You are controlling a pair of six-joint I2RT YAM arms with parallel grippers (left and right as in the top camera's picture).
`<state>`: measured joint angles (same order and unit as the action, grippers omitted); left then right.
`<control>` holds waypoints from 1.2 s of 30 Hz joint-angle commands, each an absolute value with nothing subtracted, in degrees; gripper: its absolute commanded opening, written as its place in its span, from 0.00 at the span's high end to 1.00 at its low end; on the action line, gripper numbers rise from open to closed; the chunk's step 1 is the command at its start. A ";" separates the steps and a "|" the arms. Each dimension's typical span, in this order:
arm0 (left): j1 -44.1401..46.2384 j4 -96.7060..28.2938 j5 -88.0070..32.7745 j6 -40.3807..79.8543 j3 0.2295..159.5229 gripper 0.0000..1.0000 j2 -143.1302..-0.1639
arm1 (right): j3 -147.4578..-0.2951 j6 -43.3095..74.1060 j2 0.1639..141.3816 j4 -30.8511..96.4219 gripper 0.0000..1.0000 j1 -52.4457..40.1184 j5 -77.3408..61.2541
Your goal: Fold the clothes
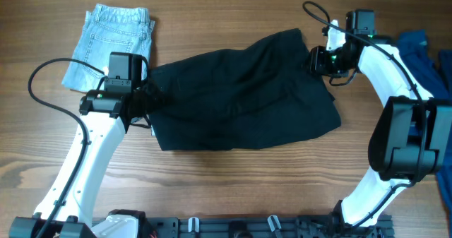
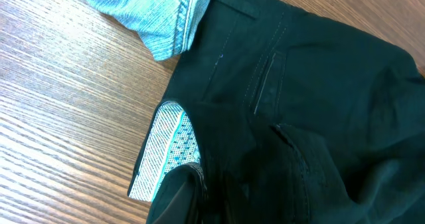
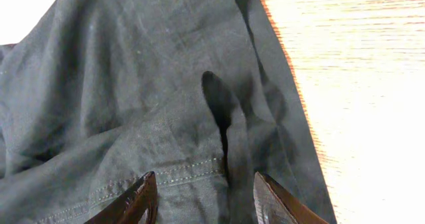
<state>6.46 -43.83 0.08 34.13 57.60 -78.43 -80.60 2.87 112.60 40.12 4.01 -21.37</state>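
Denim shorts (image 1: 113,39) lie folded; black shorts (image 1: 244,97) appear half-folded, blue garment (image 1: 415,40) waits. Left gripper (image 1: 147,102) pinches them; right gripper (image 3: 204,184) stands parted

Blue garment (image 1: 417,40) cut off at right, left hand (image 1: 146,102) half under black shorts (image 1: 240,90)

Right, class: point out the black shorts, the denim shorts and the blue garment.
black shorts (image 1: 240,97), overhead view, middle of the cloth.
denim shorts (image 1: 106,40), overhead view, middle panel.
blue garment (image 1: 415,40), overhead view, top corner.
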 commanded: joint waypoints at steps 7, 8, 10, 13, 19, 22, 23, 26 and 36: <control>6.17 -42.63 -0.19 33.23 57.95 0.90 -78.32 | -80.12 0.73 117.25 42.28 0.55 2.72 -24.25; 6.17 -42.68 -0.19 33.23 57.93 0.90 -78.32 | -80.12 1.56 118.17 42.63 0.57 2.63 -24.25; 6.17 -42.87 -0.19 32.95 57.93 0.90 -78.32 | -80.12 1.91 120.05 43.48 0.68 2.59 -25.45; 6.17 -42.85 -0.19 31.88 57.93 0.89 -78.32 | -80.14 0.73 119.68 42.92 0.74 2.59 -30.70; 6.17 -42.85 -0.21 31.88 57.93 0.89 -78.32 | -80.47 -0.01 117.78 39.09 0.96 2.81 -37.80; 6.15 -42.92 -0.19 31.68 57.93 0.91 -78.32 | -80.58 0.05 114.54 38.85 0.96 3.88 -36.88; 6.15 -43.29 -0.21 30.92 57.98 0.95 -78.30 | -80.58 0.25 112.46 39.75 0.96 4.86 -35.05; 6.15 -44.40 -0.21 30.02 58.02 0.96 -77.97 | -80.58 3.27 107.33 43.07 0.96 7.70 -30.06; 6.15 -44.34 -2.09 30.00 58.00 0.96 -77.67 | -79.11 3.22 107.59 44.99 0.58 7.42 -24.77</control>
